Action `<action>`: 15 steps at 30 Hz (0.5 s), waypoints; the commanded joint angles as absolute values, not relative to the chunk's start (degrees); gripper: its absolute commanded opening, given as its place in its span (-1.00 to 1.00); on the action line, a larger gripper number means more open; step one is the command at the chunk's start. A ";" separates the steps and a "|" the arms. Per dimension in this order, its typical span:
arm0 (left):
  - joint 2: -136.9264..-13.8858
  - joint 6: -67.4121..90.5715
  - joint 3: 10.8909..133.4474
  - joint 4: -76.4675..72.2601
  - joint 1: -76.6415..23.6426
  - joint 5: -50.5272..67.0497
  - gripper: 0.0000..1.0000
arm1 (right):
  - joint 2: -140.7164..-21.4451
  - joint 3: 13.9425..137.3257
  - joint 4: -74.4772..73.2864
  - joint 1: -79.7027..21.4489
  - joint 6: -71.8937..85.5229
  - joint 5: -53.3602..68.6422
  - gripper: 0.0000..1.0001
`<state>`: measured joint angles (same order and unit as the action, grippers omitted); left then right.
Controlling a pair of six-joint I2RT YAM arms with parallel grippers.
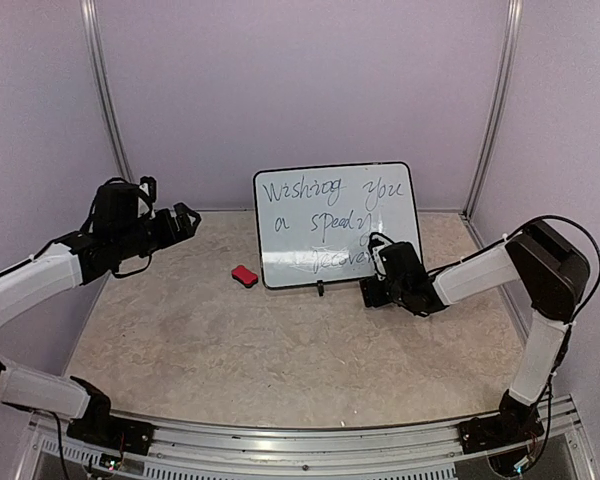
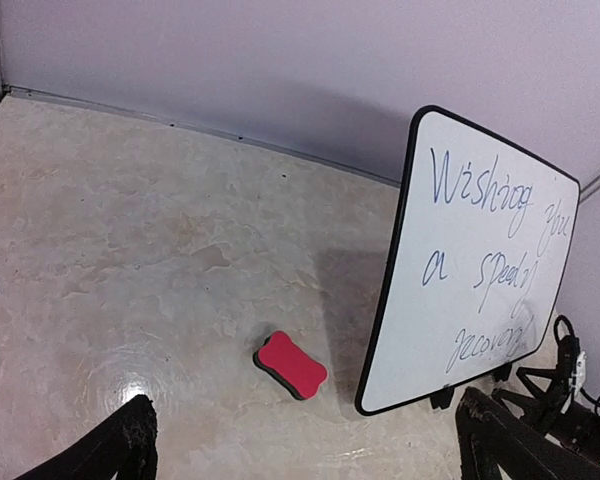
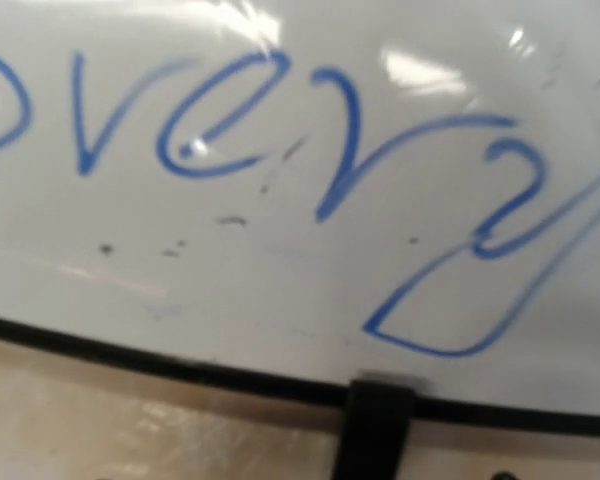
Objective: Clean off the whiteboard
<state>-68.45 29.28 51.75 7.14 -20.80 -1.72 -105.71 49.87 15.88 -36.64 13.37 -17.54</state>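
Whiteboard (image 1: 337, 222), black-rimmed, upright on small black feet near back wall, blue handwriting unerased

Top: high up, far back, looking down at the front of the whiteboard (image 1: 337, 225). Left wrist: nearer, off to its left, looking across. Right wrist: very close, facing its bottom edge. Same writing (image 1: 318, 190) in all three.

— Can you make out the right gripper (image 1: 380, 268) and its fingers?
— Yes. From above they are dark against the whiteboard (image 1: 335, 225), at its lower right corner (its own wrist view gives only blurred, cropped writing (image 3: 280, 150)).
— And the left gripper (image 1: 185, 222)?
— Yes, from above; in its own wrist view its fingers (image 2: 115, 455) are cut off by the bottom edge.
— The board's last line?
— Legible from above, but for its end behind the right gripper.
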 commanded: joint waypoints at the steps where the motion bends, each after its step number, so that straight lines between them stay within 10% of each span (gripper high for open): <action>1: -72.27 35.20 52.30 7.93 -26.07 -12.76 0.98 | -100.97 48.12 12.79 -37.60 14.52 -16.82 0.57; 15: -106.39 36.97 74.67 15.08 -30.77 -12.88 0.96 | -85.96 43.01 6.53 -42.95 18.45 -21.32 0.53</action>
